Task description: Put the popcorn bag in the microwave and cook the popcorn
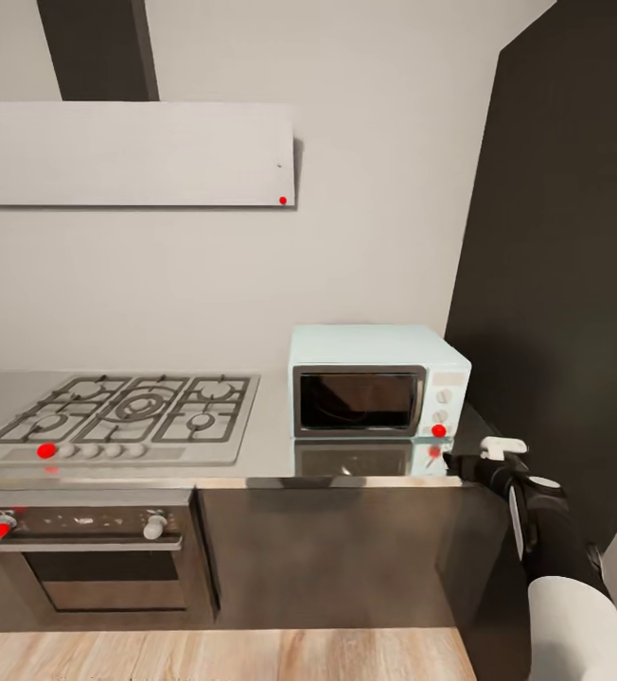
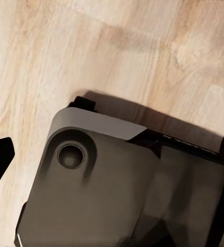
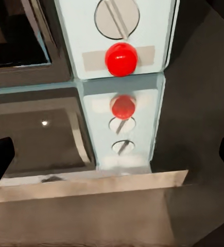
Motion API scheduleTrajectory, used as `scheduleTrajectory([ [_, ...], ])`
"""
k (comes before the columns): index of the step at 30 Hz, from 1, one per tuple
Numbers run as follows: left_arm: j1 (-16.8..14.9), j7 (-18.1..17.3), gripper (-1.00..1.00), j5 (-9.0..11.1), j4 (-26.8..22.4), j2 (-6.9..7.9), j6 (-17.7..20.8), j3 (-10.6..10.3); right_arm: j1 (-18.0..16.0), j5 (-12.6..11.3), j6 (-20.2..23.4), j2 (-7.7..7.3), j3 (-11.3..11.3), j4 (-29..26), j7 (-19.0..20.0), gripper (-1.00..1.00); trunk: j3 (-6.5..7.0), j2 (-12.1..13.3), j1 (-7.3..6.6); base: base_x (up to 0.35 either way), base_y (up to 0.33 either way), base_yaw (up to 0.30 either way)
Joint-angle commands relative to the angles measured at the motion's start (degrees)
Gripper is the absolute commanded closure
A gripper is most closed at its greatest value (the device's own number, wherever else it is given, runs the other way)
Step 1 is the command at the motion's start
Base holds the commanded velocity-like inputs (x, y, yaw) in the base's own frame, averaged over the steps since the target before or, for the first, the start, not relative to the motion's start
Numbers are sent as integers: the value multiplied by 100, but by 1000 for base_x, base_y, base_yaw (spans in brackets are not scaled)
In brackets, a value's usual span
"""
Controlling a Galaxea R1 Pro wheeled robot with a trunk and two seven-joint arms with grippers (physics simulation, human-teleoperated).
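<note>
I'm counting one microwave (image 1: 377,392) sitting on the countertop (image 1: 271,445), with two white knobs (image 1: 443,406) and one red dot (image 1: 438,430) at about 5 o'clock on its face. One hob (image 1: 124,416) is showing five burners, four pale knobs plus one red dot (image 1: 46,450). One oven (image 1: 96,558) is sitting below with two knobs, one red. One hood (image 1: 129,153) is hanging above with one red dot (image 1: 283,200). One arm (image 1: 536,530) is showing.
</note>
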Motion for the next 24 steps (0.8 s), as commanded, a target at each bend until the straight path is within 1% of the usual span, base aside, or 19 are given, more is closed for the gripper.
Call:
scheduleTrajectory([
  [1, -4, 23, -100, 35, 1, -2, -12, -48, -5, 66, 106, 0, -14, -11, 58, -100, -8, -6, 1, 0, -2, 220],
  [2, -4, 23, -100, 35, 1, -2, -12, -48, -5, 74, 247, -2, -13, -22, 62, -100, -8, -6, 1, 0, -1, 135],
  [5, -4, 23, -100, 20, 1, -2, -12, -48, -5, 80, 389, -13, -18, -48, 73, -100, -8, -6, 1, 0, 0, 57],
  [8, -4, 23, -100, 5, 1, -4, -12, -51, -5, 77, 382, -14, -12, -65, 110, -100, -8, -6, 1, 0, 0, 8],
  [9, -4, 23, -100, -7, 1, -9, -12, -55, -5, 33, 371, 0, -11, -62, 128, -100, -8, -6, 1, 0, 0, 0],
  [11, -4, 23, -100, -13, 1, -10, -12, -56, -5, 21, 369, 3, -11, -59, 131, -100, -8, -6, 1, 0, 0, 0],
  [12, -4, 23, -100, 28, 1, -10, -12, -56, -5, 15, 361, 18, -4, -64, 93, -100, -8, -6, 1, 0, 0, 0],
  [14, -4, 23, -100, 3, 1, -9, -12, -55, -5, 24, 359, 51, -3, -66, 62, -100, -8, -6, 1, 49, 0, 0],
  [22, -4, 15, -100, -27, 1, 6, -12, -57, -5, 42, 353, 62, -23, -21, 29, -100, -8, -6, 1, 279, 0, 0],
  [24, -4, 15, -100, -26, 1, 5, -12, -57, -5, 39, 279, 59, -32, -10, 25, -100, -8, -6, 1, 277, 0, 0],
])
